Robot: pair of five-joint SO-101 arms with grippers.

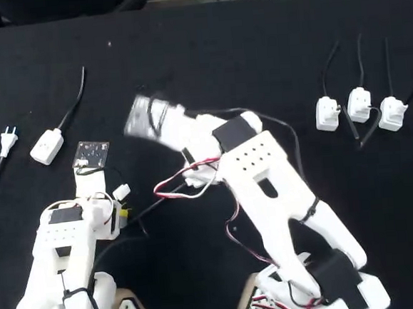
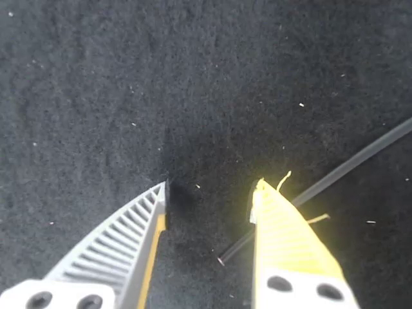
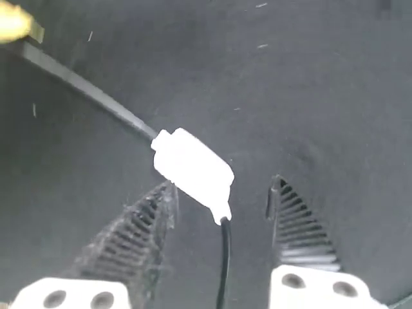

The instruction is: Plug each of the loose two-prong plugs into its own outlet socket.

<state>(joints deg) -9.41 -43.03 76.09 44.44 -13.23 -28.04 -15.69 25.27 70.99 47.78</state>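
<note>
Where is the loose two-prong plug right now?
In the high view, the loose plug lies near the left edge of the table, just left of a white outlet socket, not touching it.

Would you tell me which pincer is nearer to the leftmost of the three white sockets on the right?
Right. The right pincer is over the middle, well left of the socket; the left pincer is farther left still.
</note>
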